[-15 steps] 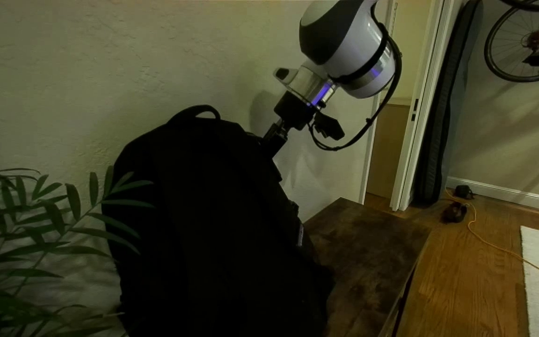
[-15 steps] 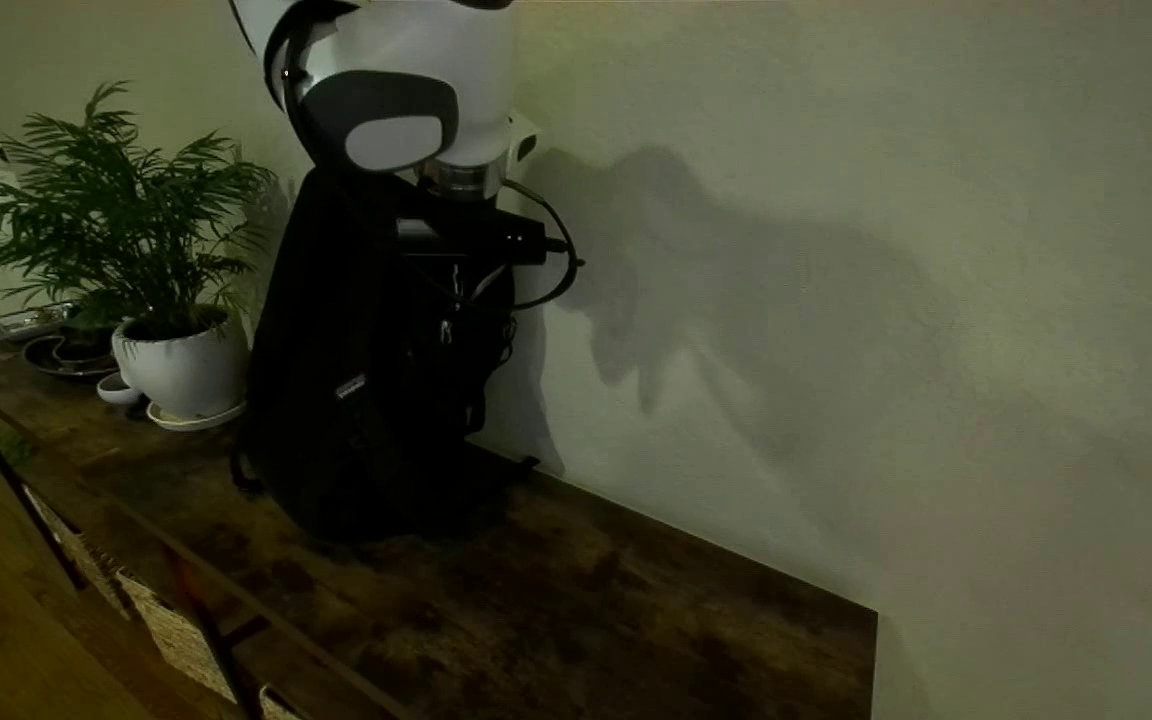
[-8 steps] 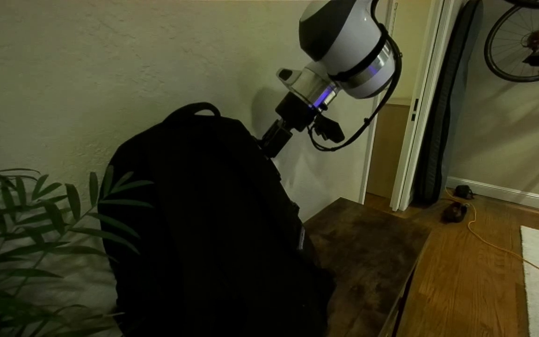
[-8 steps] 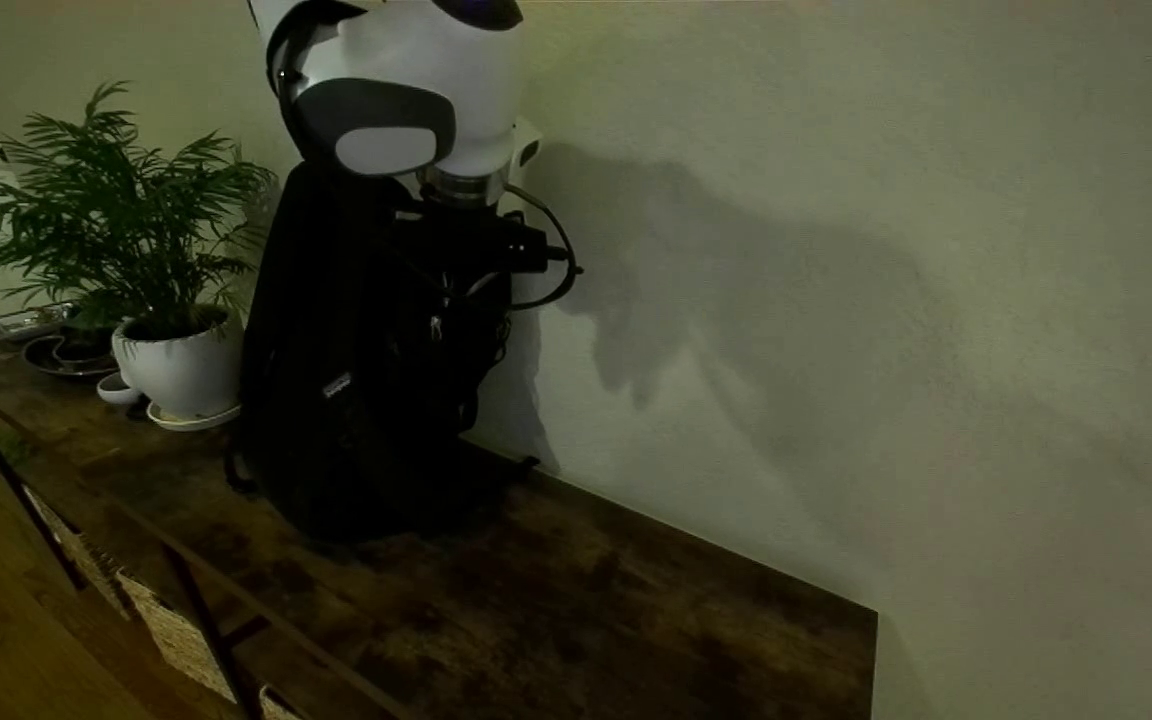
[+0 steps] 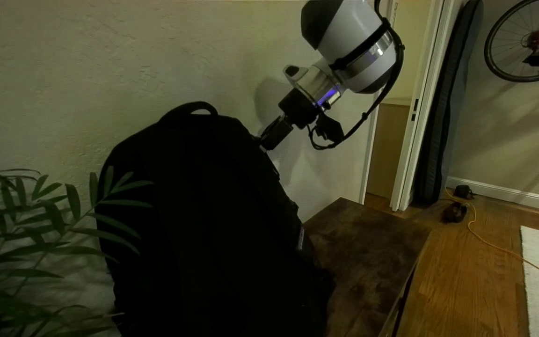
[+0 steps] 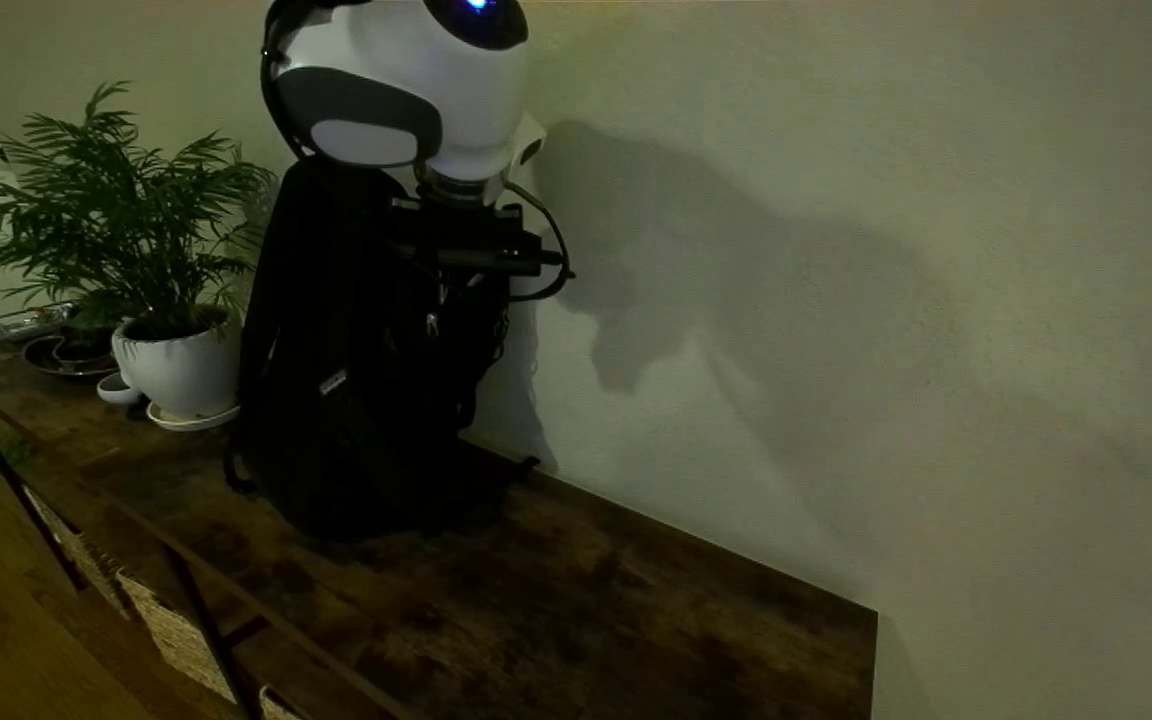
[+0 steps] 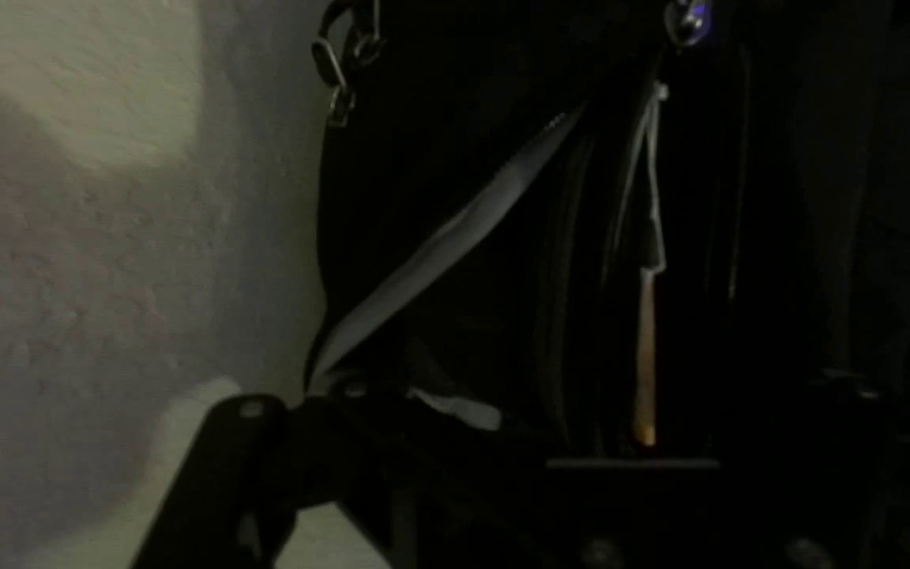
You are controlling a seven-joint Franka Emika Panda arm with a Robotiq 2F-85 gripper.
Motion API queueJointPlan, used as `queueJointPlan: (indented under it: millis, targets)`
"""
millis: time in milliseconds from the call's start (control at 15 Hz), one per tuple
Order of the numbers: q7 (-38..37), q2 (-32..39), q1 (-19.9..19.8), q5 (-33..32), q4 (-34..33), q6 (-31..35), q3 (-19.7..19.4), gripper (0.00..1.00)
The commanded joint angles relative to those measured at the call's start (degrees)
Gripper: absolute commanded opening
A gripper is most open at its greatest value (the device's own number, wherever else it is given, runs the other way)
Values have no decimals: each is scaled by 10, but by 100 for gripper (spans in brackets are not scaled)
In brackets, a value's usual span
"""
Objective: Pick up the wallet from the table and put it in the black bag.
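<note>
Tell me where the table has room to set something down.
The table looks bare from the black bag to its end away from the potted plant, along the wall. The bag's other side is crowded: that plant, white dish, dark dish, tray.

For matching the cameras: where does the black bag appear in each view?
In an exterior view: the black bag, mostly left of centre, cut by the bottom edge.
In an exterior view: the black bag, left of centre, right of the white plant pot.
Wrist view: the black bag fills much of the centre and right.
Shared landmark: the pale wall, in both exterior views and left in the wrist view.
</note>
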State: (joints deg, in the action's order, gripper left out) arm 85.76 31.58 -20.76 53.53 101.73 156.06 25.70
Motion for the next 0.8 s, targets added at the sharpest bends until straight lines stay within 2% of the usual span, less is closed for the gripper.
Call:
queueJointPlan:
  millis: [0,467,733]
  targets:
    - [36,-43,-27,35,44,-15,30,100]
    - [22,-88,-11,18,91,59,17,100]
    - [-33,-124,13,-15,140,126,-14,100]
